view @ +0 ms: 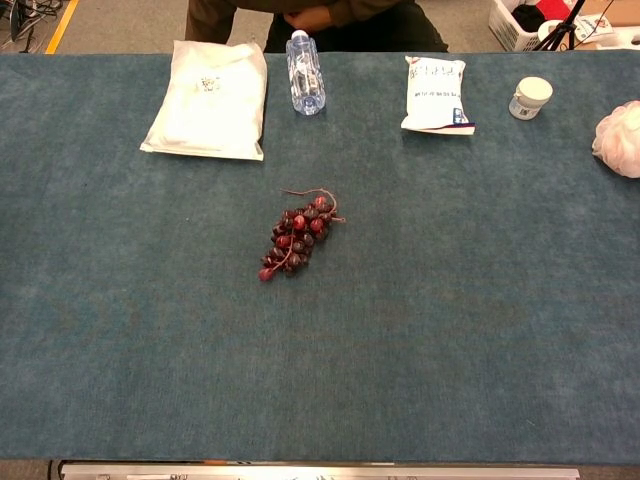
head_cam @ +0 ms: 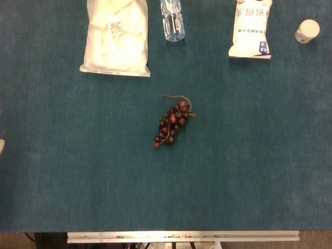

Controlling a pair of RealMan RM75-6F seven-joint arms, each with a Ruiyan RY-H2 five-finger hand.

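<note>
Head view shows the bunch of dark red grapes on a thin brown stem (head_cam: 172, 125) lying alone near the middle of the blue-carpeted desk (head_cam: 249, 171) (its stem end points toward the far side). Only the left hand's fingertips show, at the head view's left edge, so how the hands' fingers lie cannot be told. Well beyond the grapes, along the far edge, sit a flat white plastic bag with a printed label (head_cam: 116, 37), a clear plastic water bottle (head_cam: 172, 21), a white and blue snack pouch (head_cam: 251, 28) and a small white-lidded jar (head_cam: 307, 30). Chest view adds a pale pink netted bundle (view: 621, 139) at the right edge.
</note>
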